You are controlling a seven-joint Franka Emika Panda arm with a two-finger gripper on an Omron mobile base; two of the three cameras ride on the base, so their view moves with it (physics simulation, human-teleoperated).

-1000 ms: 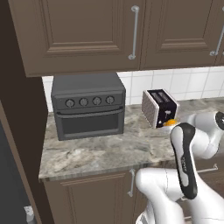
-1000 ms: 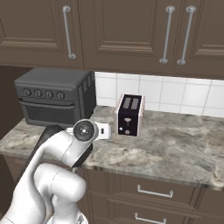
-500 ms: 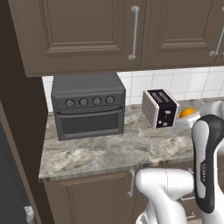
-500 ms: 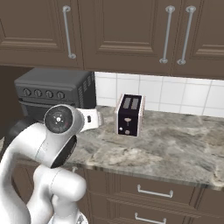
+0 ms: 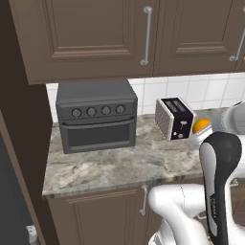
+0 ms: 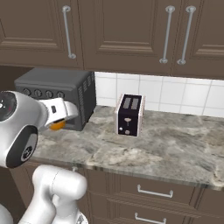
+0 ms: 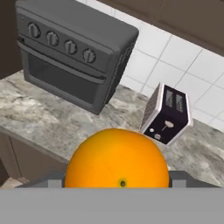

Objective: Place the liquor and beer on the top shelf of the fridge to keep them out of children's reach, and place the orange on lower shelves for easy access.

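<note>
My gripper (image 7: 117,181) is shut on the orange (image 7: 117,157), a bright round ball that fills the lower middle of the hand view. In the left base view the orange (image 5: 202,125) shows at the right, just past the toaster, against the white hand. In the right base view the orange (image 6: 57,125) peeks out under the white hand, with the gripper (image 6: 59,122) held in front of the toaster oven, above the counter. The liquor and the beer are out of view. A dark grey surface (image 5: 7,191) at the far left may be the fridge; I cannot tell.
A dark grey toaster oven (image 5: 95,122) stands at the left of the marble counter (image 5: 110,167), and a black-and-white toaster (image 5: 174,118) stands to its right. Brown wall cabinets (image 6: 122,30) hang above, with drawers (image 6: 153,192) below the counter.
The arm has swung, carrying the orange up and back, away from the wall. The orange still shows in the left base view.
</note>
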